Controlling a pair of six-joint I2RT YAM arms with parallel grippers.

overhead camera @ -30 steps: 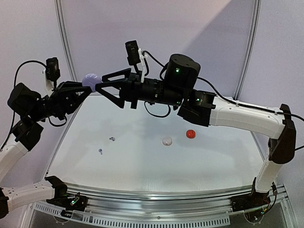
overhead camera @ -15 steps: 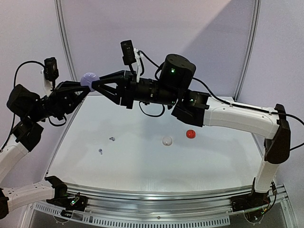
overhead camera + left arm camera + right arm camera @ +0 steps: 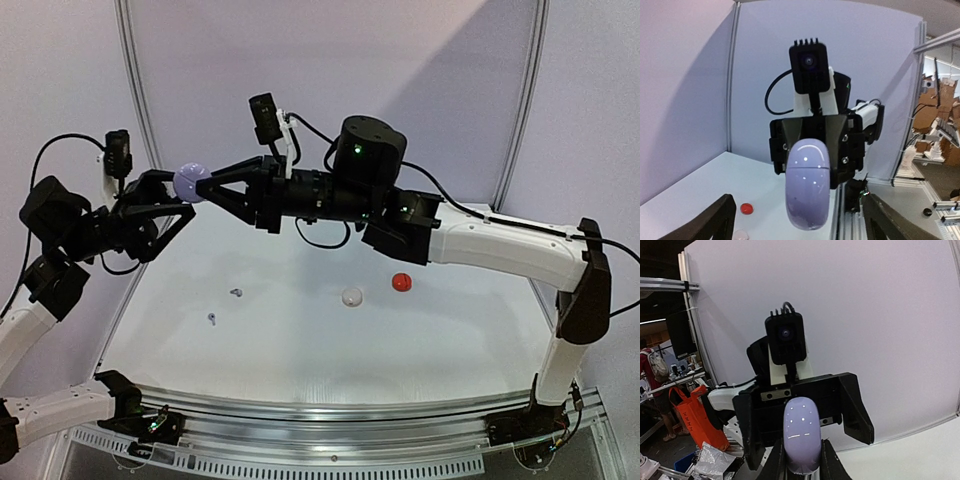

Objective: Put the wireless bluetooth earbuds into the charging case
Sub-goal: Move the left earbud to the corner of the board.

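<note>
A closed lilac charging case (image 3: 190, 182) hangs high over the table's back left. My right gripper (image 3: 204, 187) is shut on it, its fingers (image 3: 777, 460) pinching the lower part of the case (image 3: 801, 437). The left gripper (image 3: 172, 200) faces it with its jaws spread wide on either side of the case (image 3: 807, 185), touching nothing. Its fingertips (image 3: 715, 220) sit far apart in the left wrist view. Two tiny lilac-grey earbuds (image 3: 235, 293) (image 3: 211, 318) lie on the white table (image 3: 300, 350) at the left.
A round white case (image 3: 351, 297) and a round red case (image 3: 401, 282) sit on the table right of centre. The red case (image 3: 746, 208) also shows in the left wrist view. Both arms stretch toward the back left, near the wall panel (image 3: 140, 110).
The left gripper has let go of the lilac case and opened wide. The right gripper has closed on the case and now holds it alone.
</note>
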